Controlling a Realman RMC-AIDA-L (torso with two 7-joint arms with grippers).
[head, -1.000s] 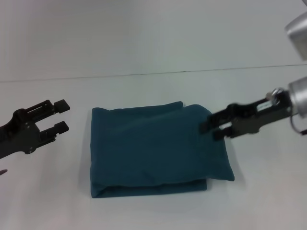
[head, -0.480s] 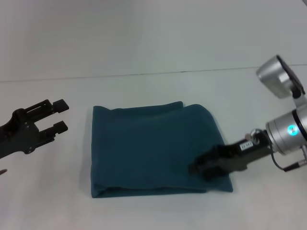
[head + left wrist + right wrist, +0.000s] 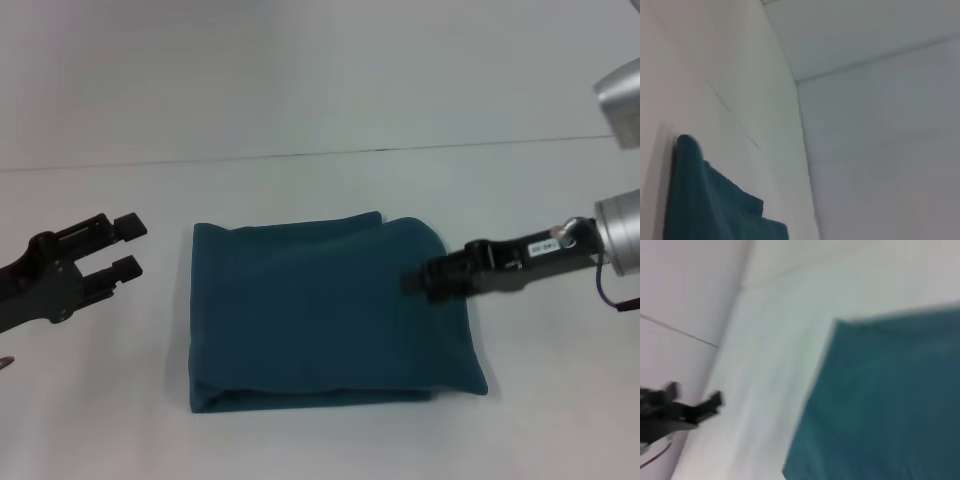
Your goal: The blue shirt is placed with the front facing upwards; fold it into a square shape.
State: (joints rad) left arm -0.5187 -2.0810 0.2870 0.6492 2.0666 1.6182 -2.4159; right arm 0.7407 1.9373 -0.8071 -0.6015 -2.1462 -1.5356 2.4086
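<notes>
From the head camera, the blue shirt (image 3: 325,310), a dark teal cotton garment, lies on the plain white surface (image 3: 320,110) as a compact, roughly square packet, several layers thick; no lettering, collar or sleeve shows on its upper face; the right edge bulges a little and the near edge shows stacked folds. The right tool (image 3: 418,281), black and slender on a silver arm, reaches in from the right and sits over the shirt's right edge, about midway along it; its fingers are partly open, and I cannot tell whether they pinch any cloth or merely press on it. The left tool (image 3: 126,246), a black two-fingered clamp, hangs off to the left of the shirt, well apart from it, fingers spread wide and holding nothing.

From the left wrist camera, only a corner of the teal cloth (image 3: 710,200) shows against the pale surface; no fingers are in sight.

From the right wrist camera, the folded cloth (image 3: 885,400) fills the nearer part, blurred, with one straight edge; farther off the left tool (image 3: 695,407) appears small, fingers apart.

By my reckoning the folding is nearly finished; what seems left is tidying that bulging right edge and drawing both arms clear.
</notes>
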